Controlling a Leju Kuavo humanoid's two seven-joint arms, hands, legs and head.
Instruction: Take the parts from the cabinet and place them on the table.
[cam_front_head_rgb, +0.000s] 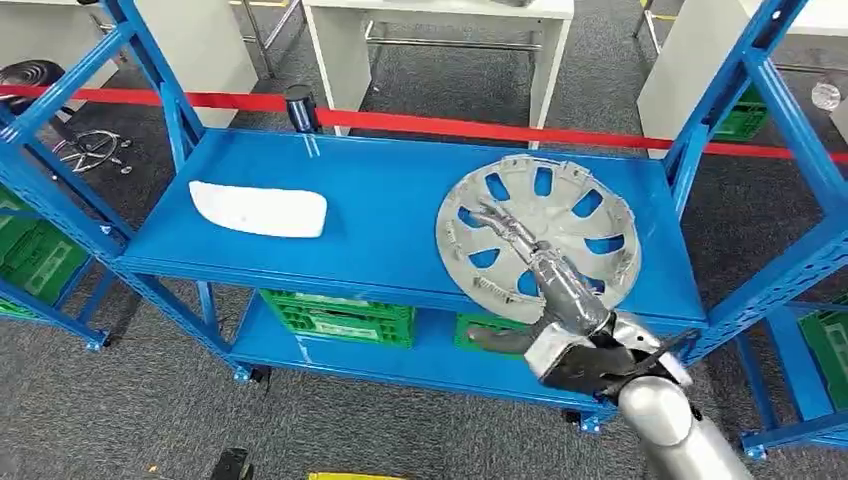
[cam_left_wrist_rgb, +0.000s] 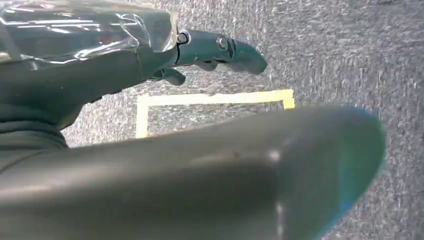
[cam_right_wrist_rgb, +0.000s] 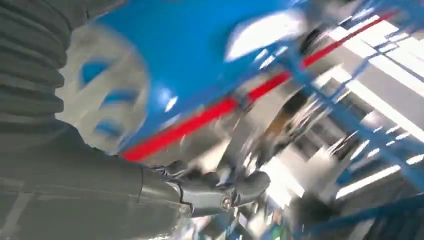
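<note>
A silver wheel cover (cam_front_head_rgb: 570, 215) with several slots lies flat at the right end of the blue cabinet shelf (cam_front_head_rgb: 380, 200). A white curved part (cam_front_head_rgb: 258, 210) lies at the shelf's left end. My right hand (cam_front_head_rgb: 540, 275) reaches over the cover's near side, fingers stretched across its top and thumb lower, by the shelf's front edge. No grip on the rim shows. The blurred right wrist view has the cover (cam_right_wrist_rgb: 107, 95), the white part (cam_right_wrist_rgb: 262, 30) and my thumb (cam_right_wrist_rgb: 220, 192). My left hand (cam_left_wrist_rgb: 200, 50) hangs over the grey floor, holding nothing.
Green crates (cam_front_head_rgb: 335, 315) stand on the lower shelf. Slanted blue uprights (cam_front_head_rgb: 790, 110) frame both ends of the cabinet. A red barrier tape (cam_front_head_rgb: 450, 127) runs behind it, with white tables (cam_front_head_rgb: 440, 40) beyond. Yellow floor tape (cam_left_wrist_rgb: 210, 98) marks the carpet under my left hand.
</note>
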